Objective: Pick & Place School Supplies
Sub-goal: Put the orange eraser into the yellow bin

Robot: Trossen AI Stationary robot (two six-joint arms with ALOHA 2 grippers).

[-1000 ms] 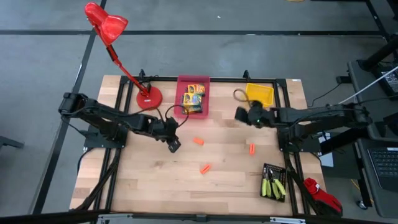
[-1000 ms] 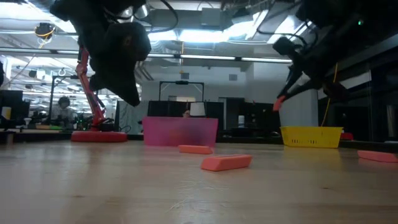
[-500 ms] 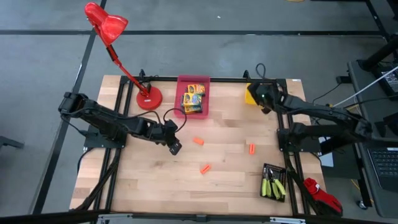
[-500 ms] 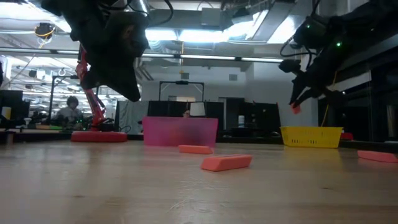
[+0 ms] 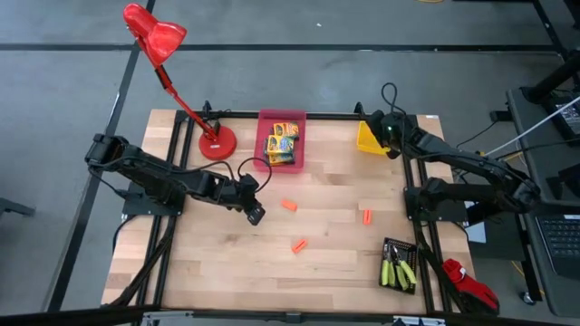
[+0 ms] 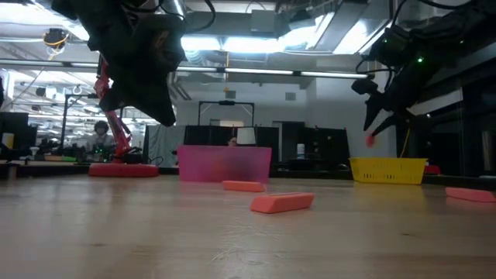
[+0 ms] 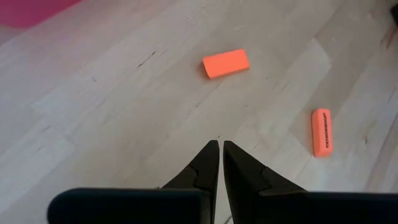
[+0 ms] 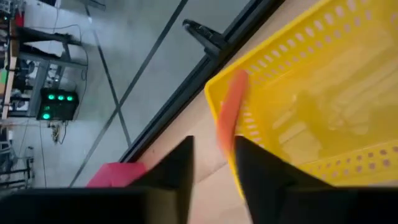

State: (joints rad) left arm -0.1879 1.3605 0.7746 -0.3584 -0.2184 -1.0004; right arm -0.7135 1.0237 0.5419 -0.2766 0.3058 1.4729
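While right pincer [image 8: 214, 168] hangs spread, blurred orange stubby piece [image 8: 229, 115] over yellow bin [image 8: 323, 93].

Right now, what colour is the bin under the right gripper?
Yellow. The bin shows best in the right wrist view, below the right gripper.

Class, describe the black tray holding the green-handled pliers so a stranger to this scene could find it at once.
Start at the wooden table and go to the corner on the right arm's side, farthest from the red lamp. There lies a black tray holding pliers with lime-green handles. Unlike the pink bin and yellow bin, it is dark and flat.
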